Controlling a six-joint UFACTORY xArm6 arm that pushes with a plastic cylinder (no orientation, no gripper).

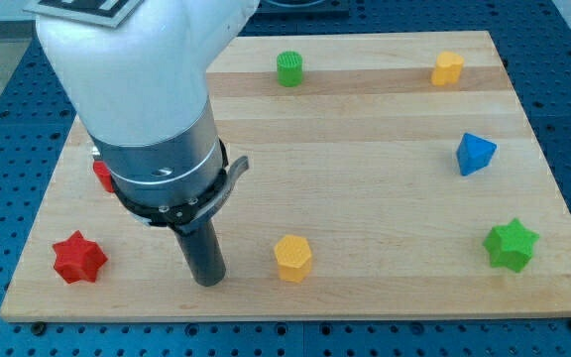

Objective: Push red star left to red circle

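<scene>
The red star lies at the board's lower left. A red block, likely the red circle, shows only as a sliver above the star, mostly hidden behind the arm. My tip rests on the board to the right of the red star, about a hand's width away, and to the left of a yellow hexagon block. The tip touches no block.
A green cylinder and a yellow block sit near the view's top. A blue block is at the right. A green star is at the lower right. The arm's white body covers the upper left.
</scene>
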